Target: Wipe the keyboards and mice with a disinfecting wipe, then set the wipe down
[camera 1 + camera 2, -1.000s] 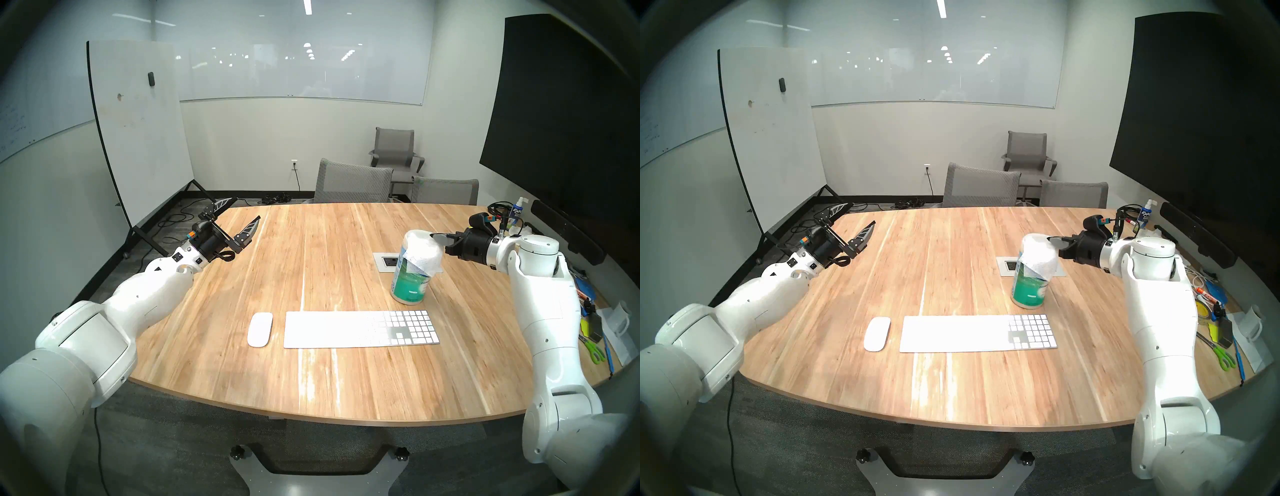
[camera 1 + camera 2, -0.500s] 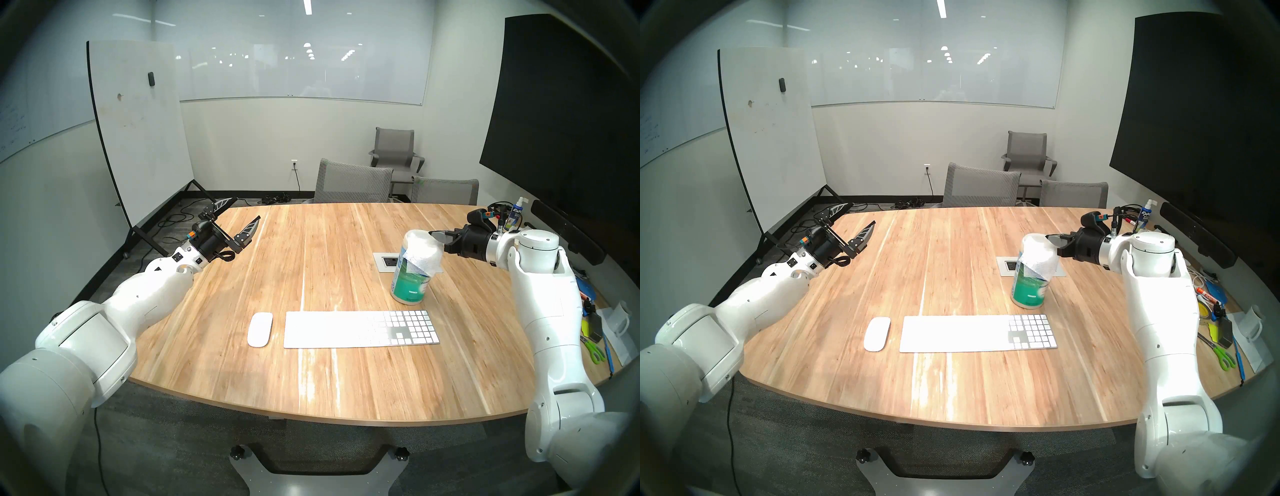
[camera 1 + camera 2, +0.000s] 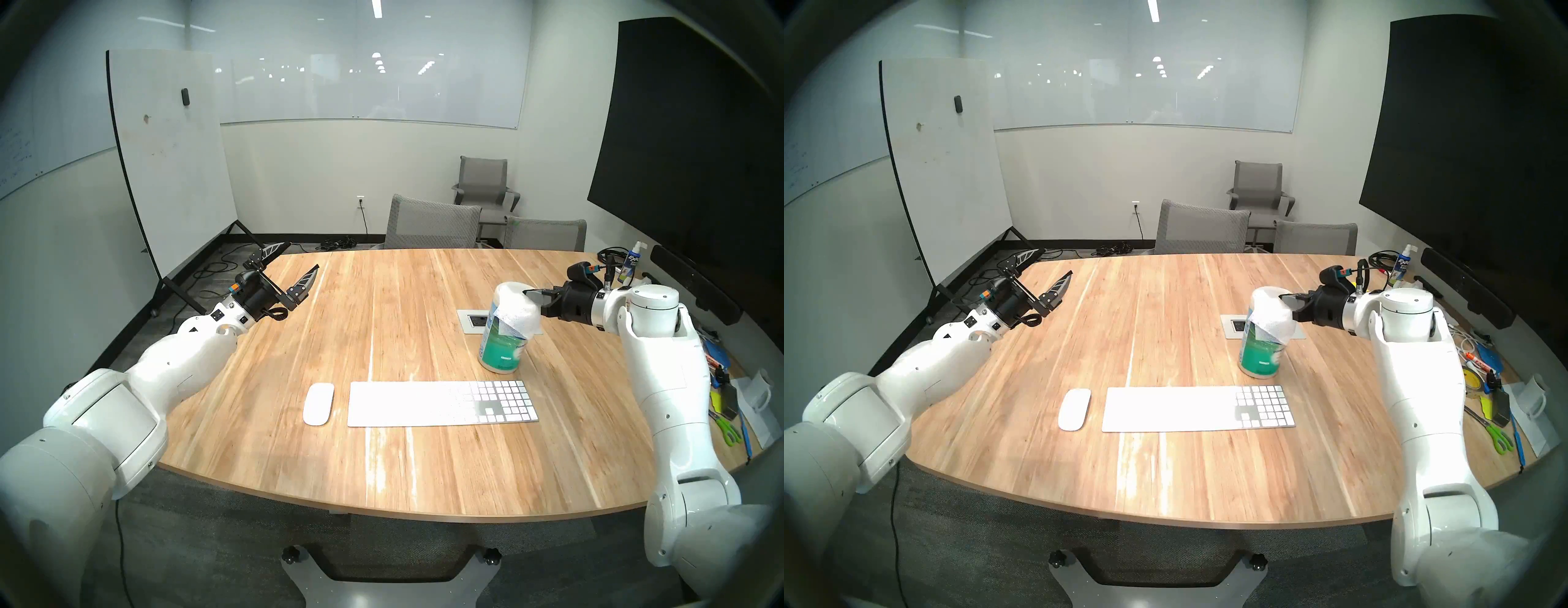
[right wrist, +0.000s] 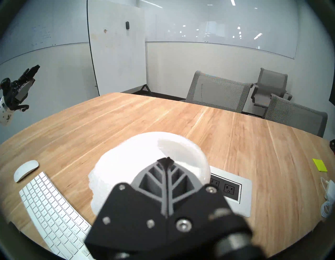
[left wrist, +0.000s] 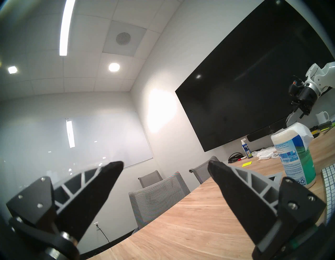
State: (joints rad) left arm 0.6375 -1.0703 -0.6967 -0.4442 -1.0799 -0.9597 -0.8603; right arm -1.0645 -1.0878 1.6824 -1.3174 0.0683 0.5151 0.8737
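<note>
The white keyboard (image 3: pixel 424 403) lies near the table's front edge, with the white mouse (image 3: pixel 318 403) just to its left; both also show in the right wrist view, keyboard (image 4: pixel 50 208) and mouse (image 4: pixel 26 170). The disinfecting wipe (image 3: pixel 519 312) is draped over the top of the blue-green wipes canister (image 3: pixel 502 348) behind the keyboard's right end. My right gripper (image 3: pixel 526 292) is shut, and its tips pinch the wipe (image 4: pixel 145 163) at the canister's top. My left gripper (image 3: pixel 303 254) is open and empty above the table's far left edge.
A grey power outlet plate (image 3: pixel 475 320) is set in the table behind the canister. Scissors (image 3: pixel 727 433), a mug (image 3: pixel 759 390), a spray bottle (image 3: pixel 634 263) and cables crowd the table's right edge. Grey chairs (image 3: pixel 432 225) stand at the far side.
My right gripper rose a little and then came down slightly to the left, staying shut at the top of the canister. The left arm has not moved.
</note>
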